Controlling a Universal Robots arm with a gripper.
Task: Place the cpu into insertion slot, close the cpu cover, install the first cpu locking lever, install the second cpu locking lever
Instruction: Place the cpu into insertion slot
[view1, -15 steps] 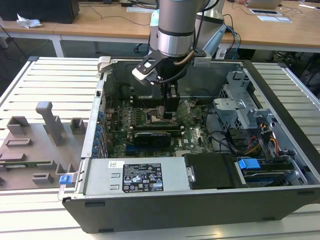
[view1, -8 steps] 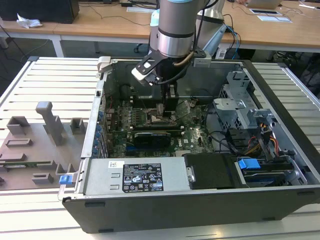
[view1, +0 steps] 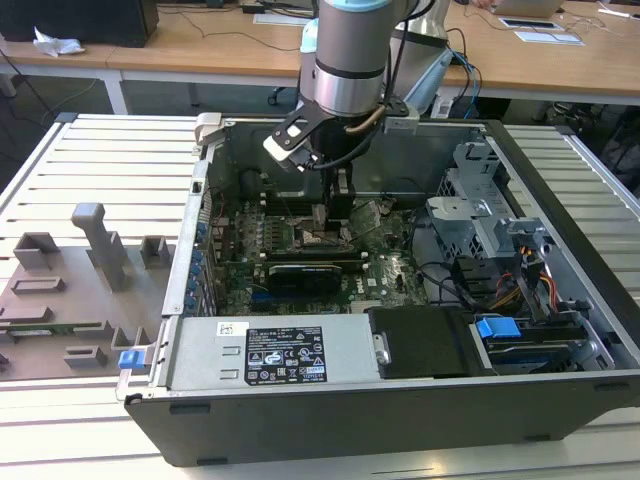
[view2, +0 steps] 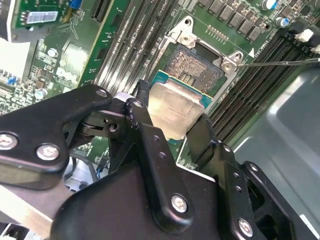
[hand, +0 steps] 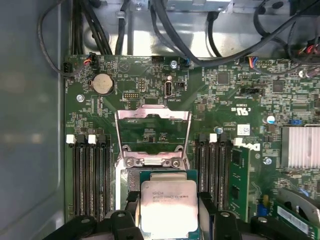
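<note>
Second wrist view: gripper (view2: 171, 114) clenched on the cpu (view2: 175, 107) over the open socket (view2: 192, 67). Exterior view: it hangs at twelve o'clock from the graphics card (view1: 305, 272).

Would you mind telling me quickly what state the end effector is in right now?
End effector: closed on the cpu, holding it at the insertion slot.

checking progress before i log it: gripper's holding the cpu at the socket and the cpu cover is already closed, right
Not quite. The gripper does hold the cpu at the socket, but the cpu cover is open, not closed. The first wrist view shows its frame swung back off the socket, with the board visible through its window.
</note>
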